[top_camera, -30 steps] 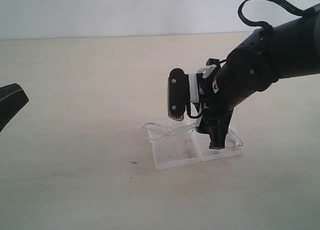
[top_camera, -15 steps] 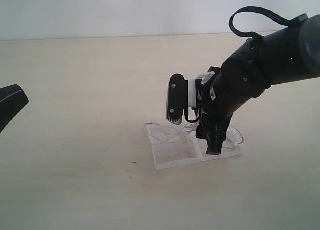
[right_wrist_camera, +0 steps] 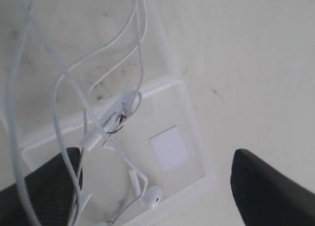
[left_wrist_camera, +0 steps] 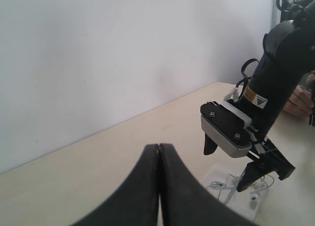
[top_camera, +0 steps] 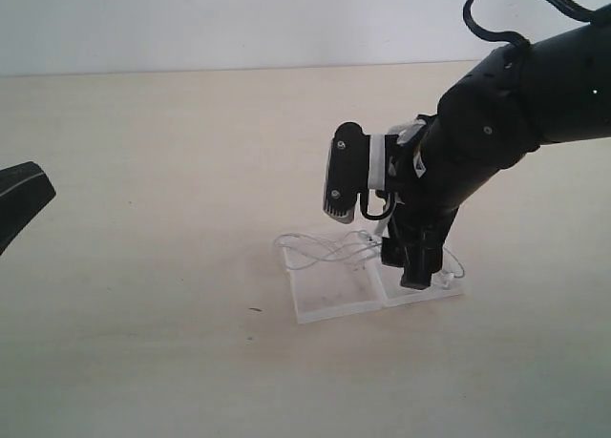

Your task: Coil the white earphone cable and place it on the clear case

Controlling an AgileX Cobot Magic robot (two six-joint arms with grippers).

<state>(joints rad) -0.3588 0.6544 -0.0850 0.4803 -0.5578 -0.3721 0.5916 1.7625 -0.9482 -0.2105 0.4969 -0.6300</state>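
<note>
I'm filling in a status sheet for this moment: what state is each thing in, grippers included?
clear case: open, both halves flat on the table.
white earphone cable: loose, uncoiled loops lying across the case, some past its edge.
right gripper: open, over the case, holding nothing.
left gripper: shut, empty, off to the side.

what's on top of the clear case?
White earphone cable in loose loops across both halves of the clear case; earbud and inline piece beside the whitish label. In the exterior view the right gripper covers part of one half.
</note>
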